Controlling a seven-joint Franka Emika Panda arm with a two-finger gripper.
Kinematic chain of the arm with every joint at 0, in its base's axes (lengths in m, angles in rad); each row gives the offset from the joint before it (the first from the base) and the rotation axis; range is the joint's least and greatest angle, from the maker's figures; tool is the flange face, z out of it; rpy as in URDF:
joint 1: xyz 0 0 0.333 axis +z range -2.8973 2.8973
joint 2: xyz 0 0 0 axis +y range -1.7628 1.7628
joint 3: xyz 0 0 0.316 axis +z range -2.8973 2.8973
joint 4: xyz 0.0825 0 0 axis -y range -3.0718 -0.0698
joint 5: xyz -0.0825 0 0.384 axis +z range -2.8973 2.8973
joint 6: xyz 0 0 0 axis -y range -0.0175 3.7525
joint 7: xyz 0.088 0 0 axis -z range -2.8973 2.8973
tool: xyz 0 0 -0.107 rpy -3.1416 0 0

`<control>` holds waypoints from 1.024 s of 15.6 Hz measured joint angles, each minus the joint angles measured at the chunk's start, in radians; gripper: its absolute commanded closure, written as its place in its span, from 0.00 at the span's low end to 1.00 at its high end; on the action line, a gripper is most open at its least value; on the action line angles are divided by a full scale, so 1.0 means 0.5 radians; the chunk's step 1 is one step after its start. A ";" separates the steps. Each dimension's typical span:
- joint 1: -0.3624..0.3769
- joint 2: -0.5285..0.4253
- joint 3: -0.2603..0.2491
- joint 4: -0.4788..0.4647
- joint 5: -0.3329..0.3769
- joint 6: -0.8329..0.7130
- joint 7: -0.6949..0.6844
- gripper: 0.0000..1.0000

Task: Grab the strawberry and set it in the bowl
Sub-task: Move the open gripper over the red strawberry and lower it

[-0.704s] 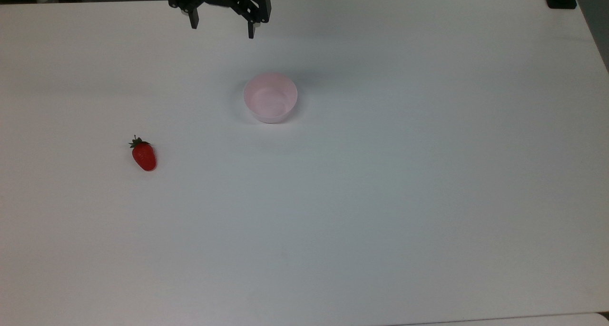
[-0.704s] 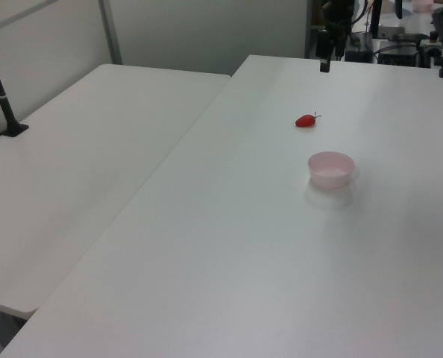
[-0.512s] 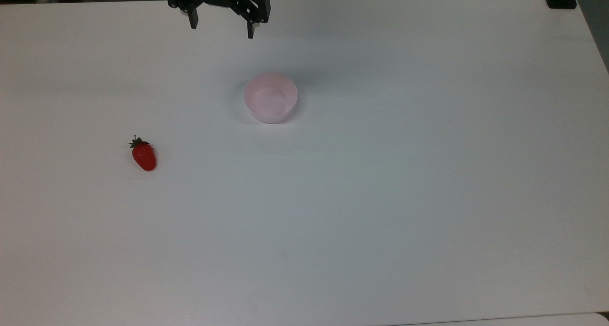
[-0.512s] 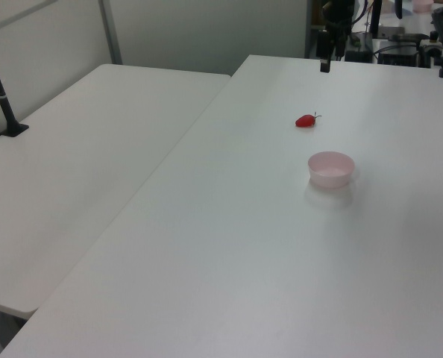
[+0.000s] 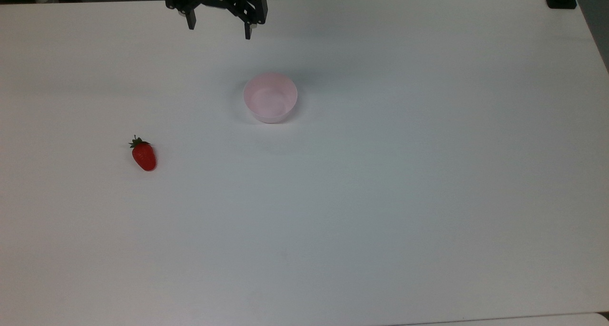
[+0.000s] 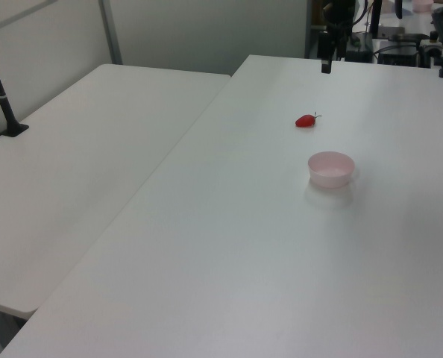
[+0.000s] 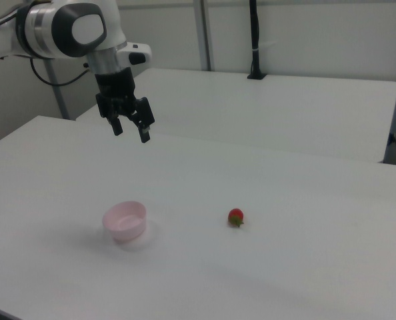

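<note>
My black two-finger pincer (image 5: 219, 32) hangs at the top edge of the top view, left of centre, its fingers spread wide apart and holding nothing. In the right view it (image 7: 131, 132) sits in the upper left of the frame, well above the plain white surface (image 5: 380, 197).

The small glossy red strawberry with its dark green leafy cap (image 5: 143, 155) lies on its side on the surface at the left of the top view, a little above mid-height — cap toward the top edge. The small round pale pink plastic bowl (image 5: 270, 97) stands upright and empty near the upper centre of the top view, well apart from the strawberry. In the right view the strawberry (image 7: 235, 217) lies to the right of the bowl (image 7: 125, 221); in the left view the strawberry (image 6: 306, 120) lies above the bowl (image 6: 331, 168).
</note>
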 measured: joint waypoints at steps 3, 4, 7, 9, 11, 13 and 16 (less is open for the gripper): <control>0.000 0.024 0.000 0.000 0.000 0.001 -0.051 0.00; -0.001 0.039 0.000 0.001 0.000 0.009 -0.076 0.00; -0.055 0.091 -0.001 0.002 0.000 0.100 -0.250 0.00; -0.130 0.131 -0.003 0.008 0.011 0.131 -0.488 0.00; -0.243 0.201 -0.011 0.036 0.053 0.148 -0.750 0.00; -0.341 0.308 -0.016 0.084 0.058 0.182 -0.922 0.00; -0.463 0.536 -0.019 0.168 0.059 0.401 -1.074 0.00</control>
